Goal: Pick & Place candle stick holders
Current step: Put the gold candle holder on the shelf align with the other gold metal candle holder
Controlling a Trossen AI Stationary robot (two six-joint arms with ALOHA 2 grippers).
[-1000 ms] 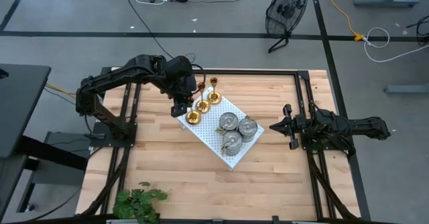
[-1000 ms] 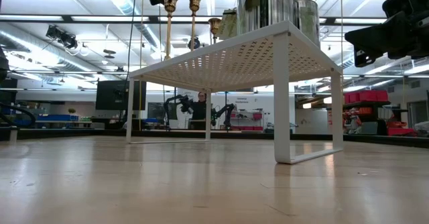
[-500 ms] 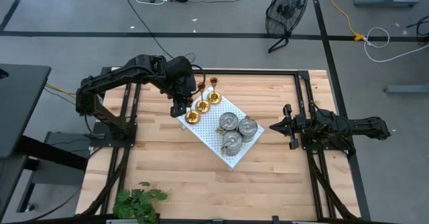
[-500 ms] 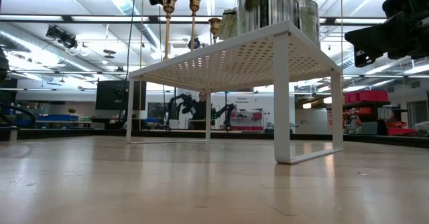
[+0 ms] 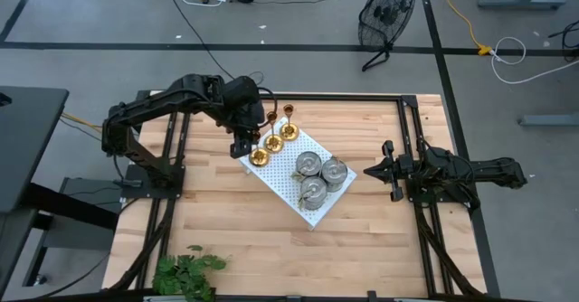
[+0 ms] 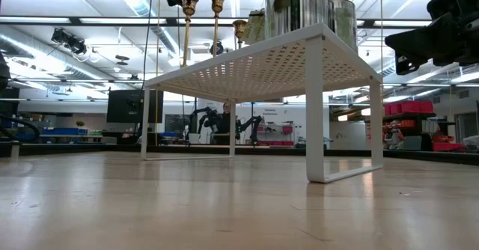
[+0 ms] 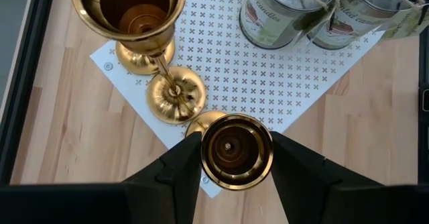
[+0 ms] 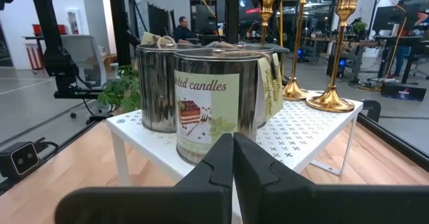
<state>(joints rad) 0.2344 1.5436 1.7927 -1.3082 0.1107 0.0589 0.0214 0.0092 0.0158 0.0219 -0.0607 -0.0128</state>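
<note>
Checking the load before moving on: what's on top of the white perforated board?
On the white perforated board stand three brass candlestick holders and three silver candle tins. The left pincer grips one holder's cup, leaving its base in view.

2 dark, near-black arms of chunky jointed segments, matte throughout. Left arm (image 5: 172, 99): thick rounded links, a bulky wrist block, a thin dark cable looping beside the wrist. Right arm (image 5: 461, 171): slimmer, tapering toward a pointed tip. Left gripper (image 7: 236, 162): 2 broad, wedge-shaped black fingers (image 7: 175, 174). Right gripper (image 8: 232, 158): 2 smooth black fingers with rounded edges.
</note>
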